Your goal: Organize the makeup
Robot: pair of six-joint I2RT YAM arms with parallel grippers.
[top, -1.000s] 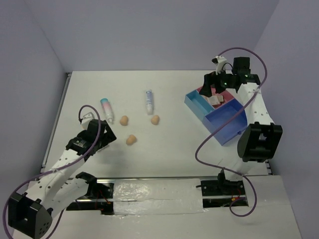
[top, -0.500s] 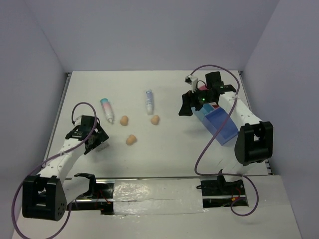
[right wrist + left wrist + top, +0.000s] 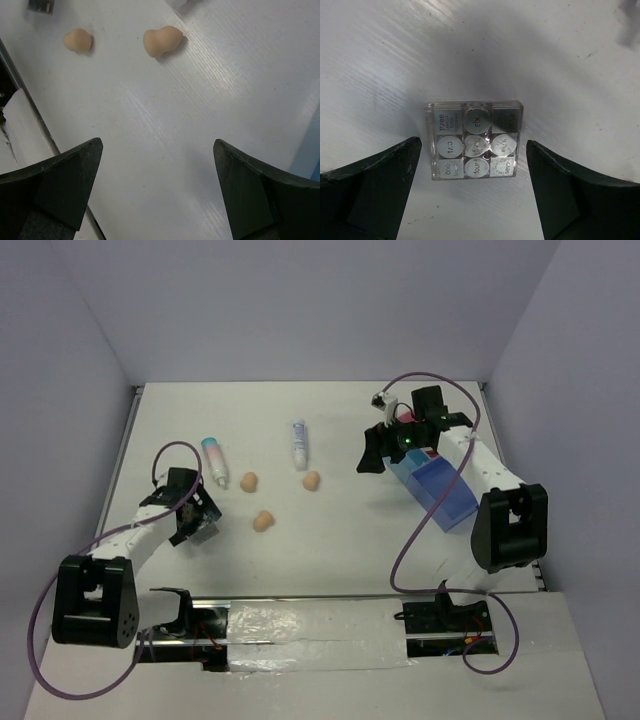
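Left arm: you have it folded low over the near-left part of the table (image 3: 330,540), with the left claw (image 3: 192,517) pointed down at the surface. Its jaws stand wide apart and grip nothing.

Right arm: it rises from its base and bends back toward the middle, crossing over the blue tray (image 3: 447,498). The right claw (image 3: 371,452) hangs at the tray's left end, facing the table's centre. Its jaws are also wide apart, with only bare table between them.

Things relative to the claws:
- A small clear eyeshadow palette (image 3: 474,140) lies flat between the left claw's fingers (image 3: 375,182), touching neither. It holds nine pans in a three-by-three grid, printed with number words.
- The pink-white tube (image 3: 214,460) lies just beyond the left claw, teal cap at the far end.
- The left sponge (image 3: 249,481) and near sponge (image 3: 263,521) lie to the right of that claw, apart from it.
- The right sponge (image 3: 311,480) lies between the two claws, nearer yours on the right; the right wrist view shows it ahead of the fingertips, well clear.
- The white tube (image 3: 298,443) lies beyond it, mid-table.

Tray: the right arm covers much of it, so you cannot tell what it holds.
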